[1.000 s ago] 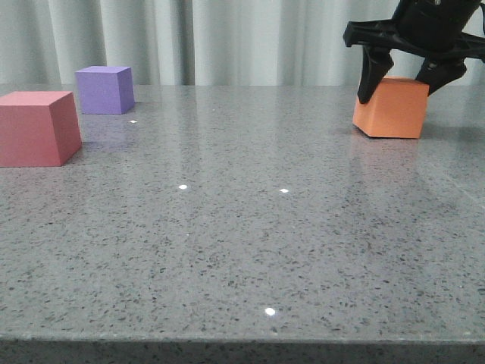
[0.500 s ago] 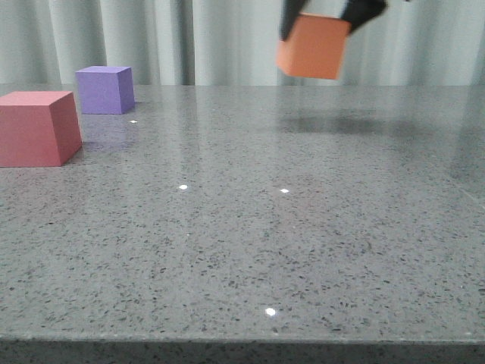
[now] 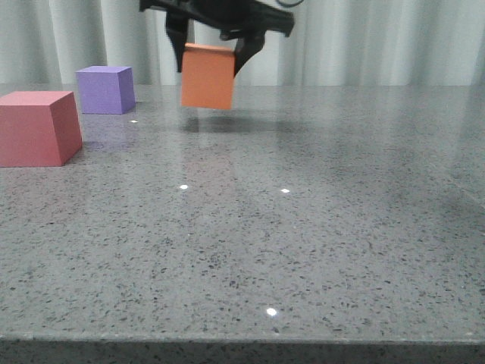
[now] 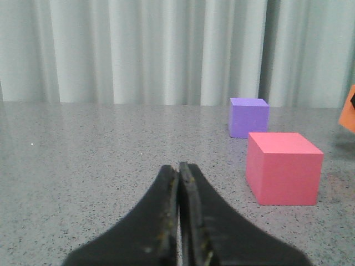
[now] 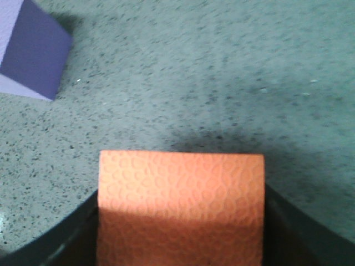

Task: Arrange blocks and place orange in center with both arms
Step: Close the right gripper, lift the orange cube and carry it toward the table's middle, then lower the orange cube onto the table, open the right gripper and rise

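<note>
I am seeing the orange cube (image 3: 208, 76) hanging just above the grey table (image 3: 303, 227), gripped between the two fingers of my right pincer (image 3: 213, 47). The purple cube (image 3: 105, 89) and red-pink cube (image 3: 38, 127) are sitting to its left, near each other. My left pincer (image 4: 179, 183) is resting low, fingers pressed together around nothing.

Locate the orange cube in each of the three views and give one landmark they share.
Front view: orange cube hangs at upper centre-left, held in the right gripper just above the table.
Left wrist view: only a sliver shows, cut by the right edge.
Right wrist view: it fills the lower middle, between the fingers.
Shared landmark: the purple cube.
</note>
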You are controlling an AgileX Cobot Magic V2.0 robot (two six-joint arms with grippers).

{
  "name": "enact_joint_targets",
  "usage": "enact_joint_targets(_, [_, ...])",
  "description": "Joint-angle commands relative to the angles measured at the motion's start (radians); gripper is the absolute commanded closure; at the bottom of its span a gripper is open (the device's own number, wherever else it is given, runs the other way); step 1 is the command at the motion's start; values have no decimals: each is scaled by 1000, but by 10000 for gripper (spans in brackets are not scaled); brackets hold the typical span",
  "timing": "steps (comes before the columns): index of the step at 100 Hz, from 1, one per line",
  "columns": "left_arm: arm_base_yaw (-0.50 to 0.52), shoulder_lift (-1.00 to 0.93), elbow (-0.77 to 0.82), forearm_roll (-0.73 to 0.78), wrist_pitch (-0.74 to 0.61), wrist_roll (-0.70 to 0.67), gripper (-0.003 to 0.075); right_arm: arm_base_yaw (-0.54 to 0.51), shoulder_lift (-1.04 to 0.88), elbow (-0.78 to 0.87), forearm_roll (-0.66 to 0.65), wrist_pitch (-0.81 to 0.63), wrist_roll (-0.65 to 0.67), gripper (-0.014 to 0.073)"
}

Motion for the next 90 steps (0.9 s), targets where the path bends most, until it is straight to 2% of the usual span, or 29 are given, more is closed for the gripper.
enact_joint_targets(1, [3,-37,42,-6,-79,-3,741,4,-40,-52,-31,-30,11,232])
enact_joint_targets(40, [3,-37,42,-6,-79,-3,741,4,-19,-53,-34,7,29,211])
enact_joint_targets(47, [3,-37,42,-6,-79,-3,741,4,-19,-53,-34,7,29,139])
enact_joint_targets(62, [3,-37,42,-6,-79,-3,741,4,-19,-53,-34,6,29,-75])
enact_joint_targets(90, [3,-37,42,-6,-79,-3,741,4,-35,-53,-34,20,28,-52])
